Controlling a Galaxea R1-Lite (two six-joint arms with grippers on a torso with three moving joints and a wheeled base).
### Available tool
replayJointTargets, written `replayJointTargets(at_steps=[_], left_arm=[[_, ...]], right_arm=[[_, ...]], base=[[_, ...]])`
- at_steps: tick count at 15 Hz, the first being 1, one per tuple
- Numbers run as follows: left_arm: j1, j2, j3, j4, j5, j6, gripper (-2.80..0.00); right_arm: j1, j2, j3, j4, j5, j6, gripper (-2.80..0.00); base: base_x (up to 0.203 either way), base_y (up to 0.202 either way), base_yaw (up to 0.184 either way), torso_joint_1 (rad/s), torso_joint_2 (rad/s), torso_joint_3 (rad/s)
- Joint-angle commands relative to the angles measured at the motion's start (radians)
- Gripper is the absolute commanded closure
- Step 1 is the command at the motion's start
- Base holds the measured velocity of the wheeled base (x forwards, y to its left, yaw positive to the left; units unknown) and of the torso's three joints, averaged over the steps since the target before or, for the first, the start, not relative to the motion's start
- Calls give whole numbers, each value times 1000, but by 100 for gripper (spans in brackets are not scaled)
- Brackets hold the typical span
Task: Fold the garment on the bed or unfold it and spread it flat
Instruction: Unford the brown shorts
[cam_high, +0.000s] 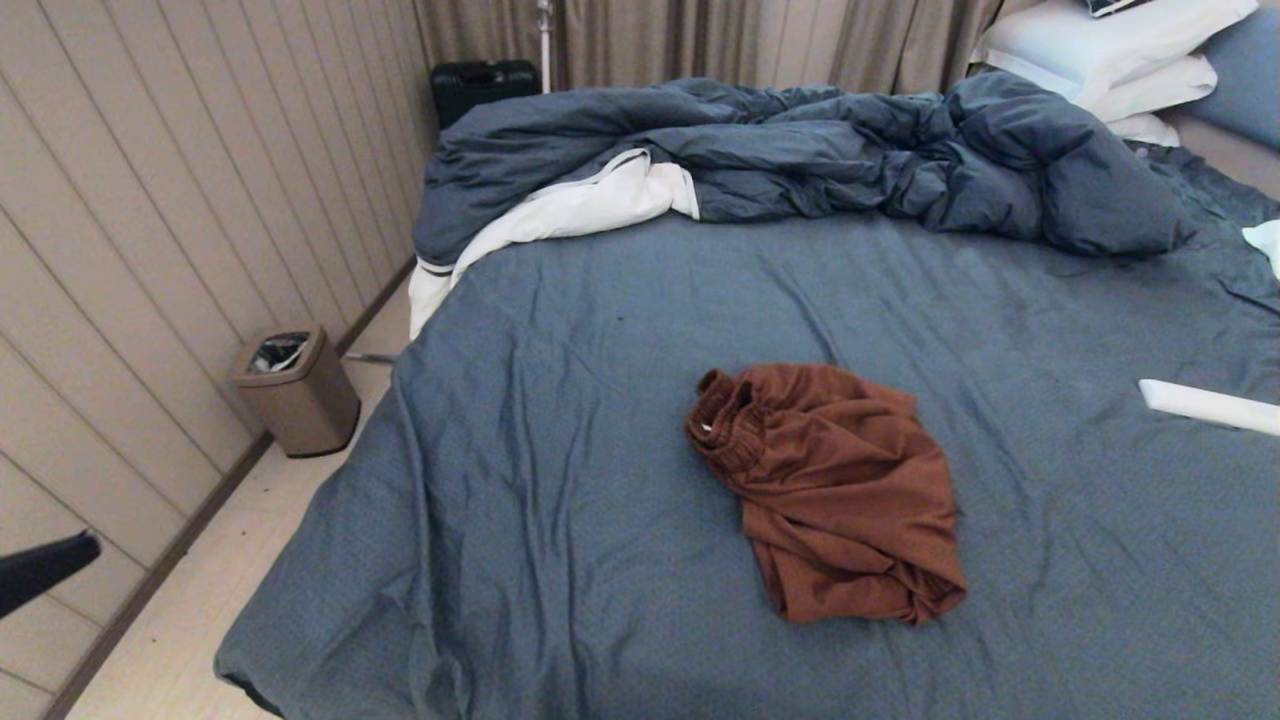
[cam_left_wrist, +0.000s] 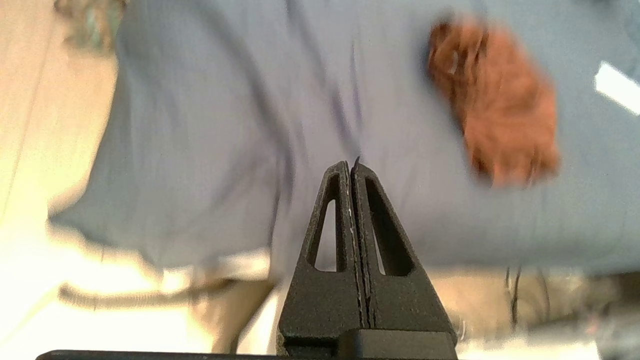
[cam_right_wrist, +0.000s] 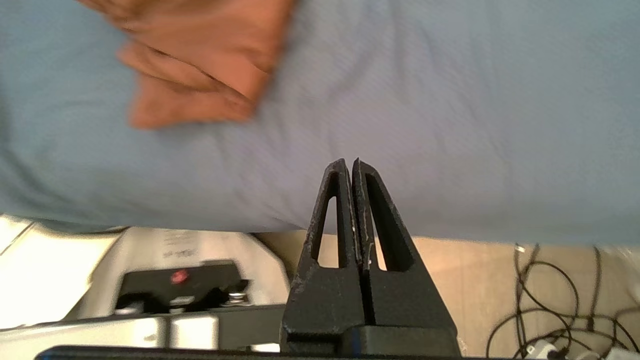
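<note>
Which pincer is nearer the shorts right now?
Right, it seems. The right pincer, shut, sits off the bed's near edge with the shorts close ahead; the left pincer, shut, is out by the bed's left side, the shorts farther off.

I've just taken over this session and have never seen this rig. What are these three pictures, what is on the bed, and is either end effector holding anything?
The wide picture comes from the robot's head, looking down at the bed. The other two come from cameras on its wrists, behind the fingers.

The black wedge in each wrist view is an end effector: the left end effector and the right end effector. Both are shut and hold nothing, hanging near the bed's near edge.

The garment, rust-brown shorts, lies crumpled on the sheet, untouched. Behind it are a rumpled dark blue duvet and white pillows. A bin stands on the floor.
</note>
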Motion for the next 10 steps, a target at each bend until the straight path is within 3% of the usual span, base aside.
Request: replayJointTargets(at_steps=[1, 3, 4, 6, 8, 10], left_arm=[[15, -244, 41, 185, -21, 18, 0], [-83, -301, 69, 284, -56, 18, 0], [-114, -347, 92, 316, -63, 13, 0], [-129, -407, 177, 327, -24, 11, 0], [-132, -415, 263, 260, 133, 14, 0], [-131, -416, 345, 104, 288, 41, 0]], right_arm=[[-61, -253, 133, 6, 0, -16, 0], [-91, -384, 254, 8, 56, -51, 0], [-99, -421, 308, 9, 122, -64, 0], [-104, -426, 398, -22, 158, -78, 0], [-105, -426, 538, -156, 159, -122, 0], [-105, -426, 729, -382, 148, -189, 0]], base=[[0, 0, 0, 0, 0, 0], [0, 0, 0, 0, 0, 0], [0, 0, 0, 0, 0, 0], [0, 0, 0, 0, 0, 0], [0, 0, 0, 0, 0, 0], [0, 0, 0, 0, 0, 0]])
